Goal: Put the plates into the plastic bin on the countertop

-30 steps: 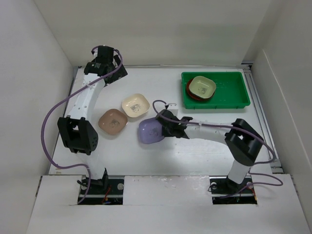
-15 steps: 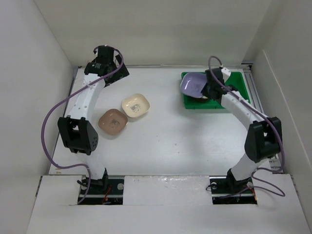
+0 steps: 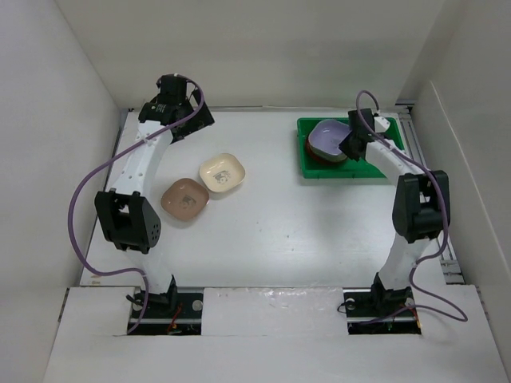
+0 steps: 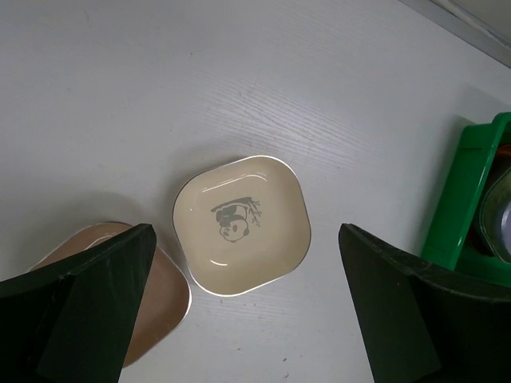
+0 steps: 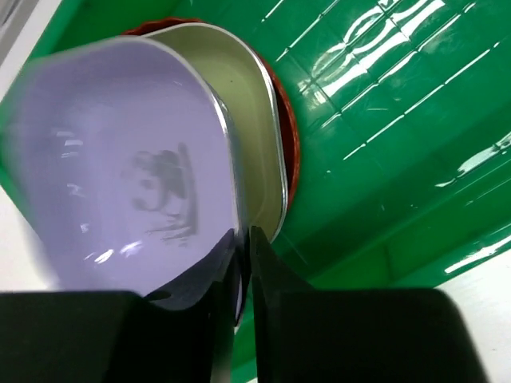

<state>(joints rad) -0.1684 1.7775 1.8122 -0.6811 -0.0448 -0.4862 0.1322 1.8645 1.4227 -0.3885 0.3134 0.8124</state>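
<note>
My right gripper (image 3: 350,146) (image 5: 242,249) is shut on the rim of a lavender plate (image 3: 330,136) (image 5: 120,159) and holds it over the stack in the green plastic bin (image 3: 387,163) (image 5: 375,136). Under it lie an olive-green plate (image 5: 255,104) and a red-orange plate (image 5: 287,120). A cream plate (image 3: 221,172) (image 4: 239,225) and a tan-pink plate (image 3: 185,199) (image 4: 156,307) sit on the white countertop (image 3: 271,231). My left gripper (image 3: 173,108) (image 4: 247,319) is open and empty, high above the cream plate.
White walls enclose the countertop on the left, back and right. The bin stands at the back right by a metal rail (image 3: 423,175). The bin's corner shows at the right edge of the left wrist view (image 4: 467,199).
My right gripper carried the lavender plate from the middle of the countertop to the bin and lowered it over the stack there. The left arm has not moved.
</note>
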